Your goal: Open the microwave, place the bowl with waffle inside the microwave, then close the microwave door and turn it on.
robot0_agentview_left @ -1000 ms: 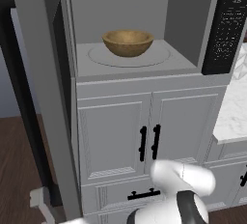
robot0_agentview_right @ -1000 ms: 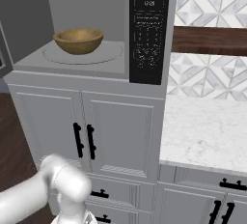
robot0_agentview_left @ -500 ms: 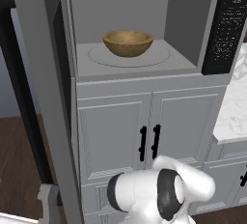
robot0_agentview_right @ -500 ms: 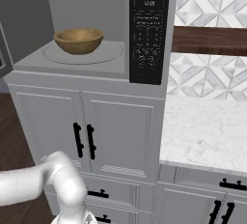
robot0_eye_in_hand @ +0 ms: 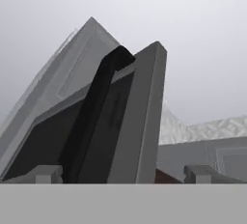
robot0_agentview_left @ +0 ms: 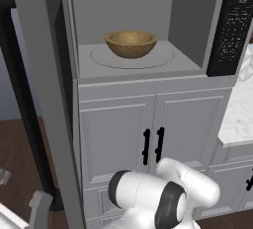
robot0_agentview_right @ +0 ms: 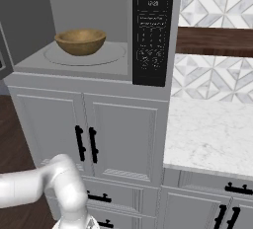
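The microwave (robot0_agentview_left: 192, 30) stands open with its keypad strip (robot0_agentview_right: 153, 30) at the right. Inside, the tan wooden bowl (robot0_agentview_left: 131, 43) (robot0_agentview_right: 80, 41) sits upright on the round turntable (robot0_agentview_left: 163, 57). The waffle is hidden from these angles by the bowl's rim. The microwave door (robot0_agentview_left: 47, 75) is swung out to the left, its black handle bar (robot0_agentview_left: 20, 99) on the outer side. My gripper (robot0_agentview_left: 22, 191) sits low at the left, below the door, open and holding nothing. The hand view looks up at the door (robot0_eye_in_hand: 140, 121) and handle (robot0_eye_in_hand: 96, 112), with the gripper (robot0_eye_in_hand: 123, 175) apart from both.
White panelled cabinet doors with black handles (robot0_agentview_left: 153, 144) (robot0_agentview_right: 86, 144) sit under the microwave, with drawers below them. A marble counter (robot0_agentview_right: 212, 134) and tiled backsplash lie to the right. Dark wood floor (robot0_agentview_left: 15, 144) spreads left of the cabinets. My own white arm (robot0_agentview_left: 163, 198) crosses low in front.
My arm has swung left and risen into the left base view in front of the cabinets. The bowl and the door have not moved, and the gripper has stayed open.
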Motion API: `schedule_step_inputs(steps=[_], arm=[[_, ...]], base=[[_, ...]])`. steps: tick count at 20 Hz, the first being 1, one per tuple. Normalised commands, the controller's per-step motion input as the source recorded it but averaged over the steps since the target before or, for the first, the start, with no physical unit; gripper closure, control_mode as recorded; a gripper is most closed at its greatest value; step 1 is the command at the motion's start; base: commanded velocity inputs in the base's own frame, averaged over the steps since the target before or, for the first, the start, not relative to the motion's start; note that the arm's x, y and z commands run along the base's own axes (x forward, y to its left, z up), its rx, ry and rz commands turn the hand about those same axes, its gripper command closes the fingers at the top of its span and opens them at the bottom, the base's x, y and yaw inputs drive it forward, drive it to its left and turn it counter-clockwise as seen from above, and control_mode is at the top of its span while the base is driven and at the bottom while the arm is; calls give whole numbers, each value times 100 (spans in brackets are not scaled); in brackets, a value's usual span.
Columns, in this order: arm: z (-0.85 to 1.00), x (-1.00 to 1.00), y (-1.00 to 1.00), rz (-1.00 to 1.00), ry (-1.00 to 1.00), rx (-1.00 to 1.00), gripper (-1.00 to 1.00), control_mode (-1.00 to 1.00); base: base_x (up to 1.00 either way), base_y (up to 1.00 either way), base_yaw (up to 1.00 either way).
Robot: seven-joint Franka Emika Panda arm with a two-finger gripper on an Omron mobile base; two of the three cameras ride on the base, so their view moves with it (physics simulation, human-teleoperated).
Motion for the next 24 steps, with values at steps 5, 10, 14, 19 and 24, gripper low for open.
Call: schedule_step_inputs(steps=[5, 10, 14, 19, 24], arm=[[-12, 0, 67, -5, 17, -3, -100, -100], [-35, 13, 17, -14, 23, -1, -100, -100], [-44, 26, 0, -21, 26, 0, -100, -100], [-29, 9, 0, -23, 24, 0, -100, -100], [-2, 1, -22, -26, 16, 0, -100, -100]], base=[[0, 0, 0], [0, 0, 0], [0, 0, 0], [0, 0, 0], [0, 0, 0]])
